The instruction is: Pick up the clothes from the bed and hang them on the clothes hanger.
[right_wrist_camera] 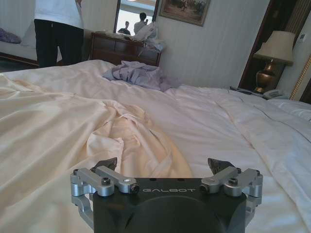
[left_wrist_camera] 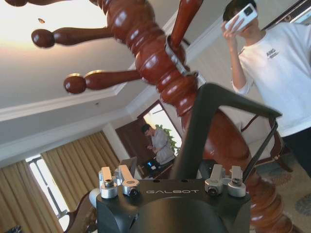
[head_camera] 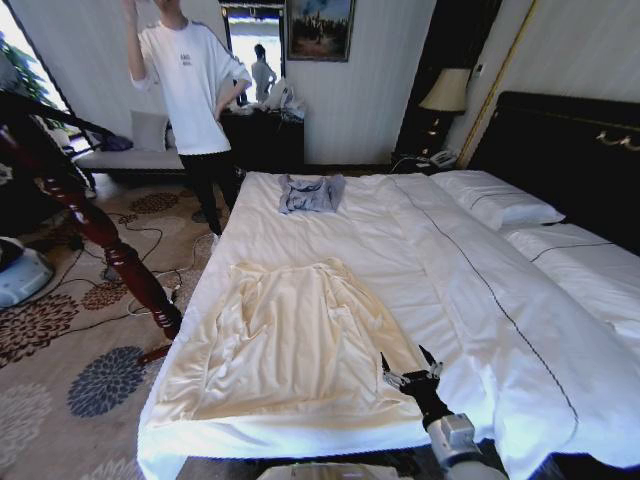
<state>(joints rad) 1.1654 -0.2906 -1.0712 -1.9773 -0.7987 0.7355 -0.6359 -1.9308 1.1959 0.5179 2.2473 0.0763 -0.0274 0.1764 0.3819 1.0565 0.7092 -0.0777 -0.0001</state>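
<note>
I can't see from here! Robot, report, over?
Right gripper open, low over bed beside cream shirt. Left gripper closing on black hanger. Shirt lies flat. Nothing blocking.

So the head cam sits high at the side of the bed (head_camera: 480, 290) and looks across its whole width toward the far wall. The right wrist cam is way lower, just above the sheets at that same side, facing the same way over the cream shirt (right_wrist_camera: 97, 136). Both catch that shirt (head_camera: 290, 340) and the grey-blue garment (head_camera: 310, 192) beyond it. The left wrist cam is off the bed, tilted up at the ceiling, right up close to the dark-red post (left_wrist_camera: 160, 73).
</note>
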